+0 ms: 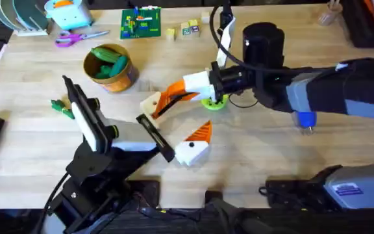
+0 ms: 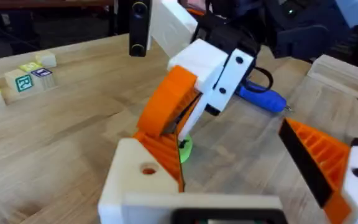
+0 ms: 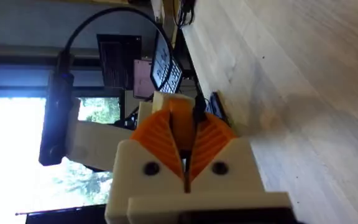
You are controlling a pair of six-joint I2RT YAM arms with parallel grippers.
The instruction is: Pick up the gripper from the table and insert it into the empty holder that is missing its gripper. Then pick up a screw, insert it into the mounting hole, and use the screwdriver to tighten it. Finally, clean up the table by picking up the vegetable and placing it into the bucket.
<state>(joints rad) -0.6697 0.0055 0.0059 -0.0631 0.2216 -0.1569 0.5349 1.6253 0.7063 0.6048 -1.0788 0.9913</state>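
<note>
Pinching the orange gripper in your right gripper, you seat it at the holder; left gripper fingers apart.

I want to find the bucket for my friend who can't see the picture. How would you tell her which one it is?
Look at the far left part of the wooden table. The bucket is the small round yellow-orange pail near the purple scissors. It is the only round pail, with green toy vegetables inside.
</note>
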